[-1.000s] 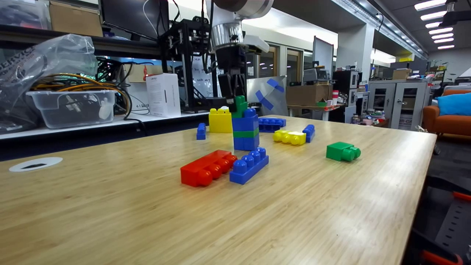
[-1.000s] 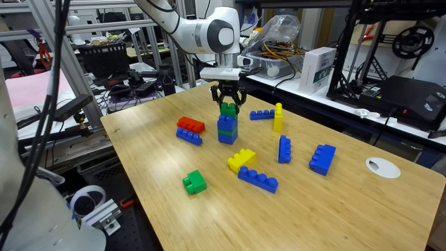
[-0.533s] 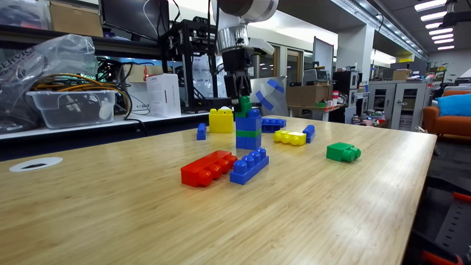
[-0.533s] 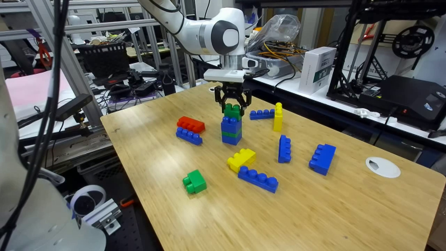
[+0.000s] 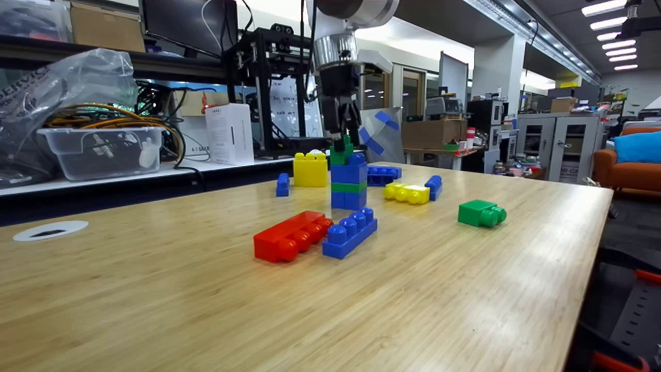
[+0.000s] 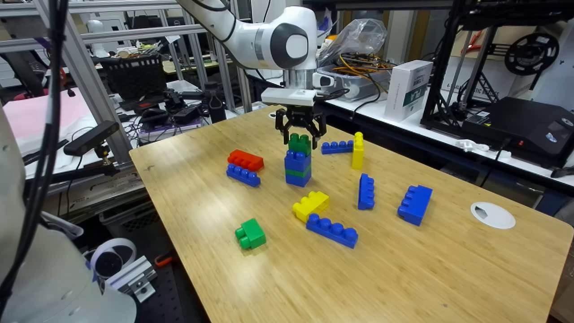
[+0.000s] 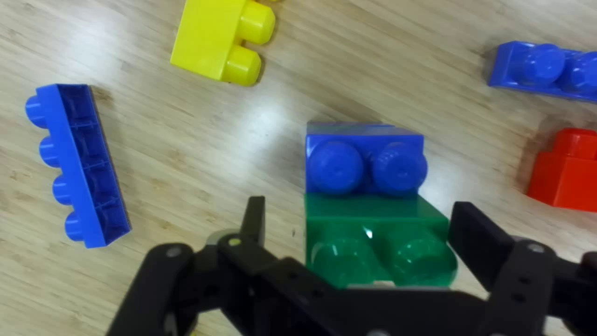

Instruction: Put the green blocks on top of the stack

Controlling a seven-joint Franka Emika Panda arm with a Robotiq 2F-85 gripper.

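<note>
"Wrist view: did gripper [image 7: 361, 226] hold anything?"
"No, jaws stood wide apart, either side of top green blk [image 7: 380, 238], which sat on the stack [image 6: 297, 168]."
"Surface, bkgd?"
"Shiny light-wood tbl [image 6: 403, 278]; 2nd green blk [image 6: 251, 234] lay on it nr an edge. Bkgd had orange sofa [image 5: 632, 173], clear bin [image 6: 343, 89] w/ cables [image 6: 367, 62]; ceiling lights [image 5: 607, 21] were on."

The small bright-green, two-studded plastic brick [image 6: 251, 234], the dark-green studded plastic brick [image 7: 375, 226] and the narrow upright blue-and-green plastic tower [image 6: 297, 169] all look smooth and glossy, as does the long red studded plastic brick [image 5: 289, 227]. The broad pale-brown wooden table [image 5: 413, 289] shows fine grain beneath a satiny sheen. The black two-fingered gripper [image 6: 300, 140] looks mostly matt, while the silvery cylindrical metal wrist collar [image 5: 335, 50] shines.
</note>
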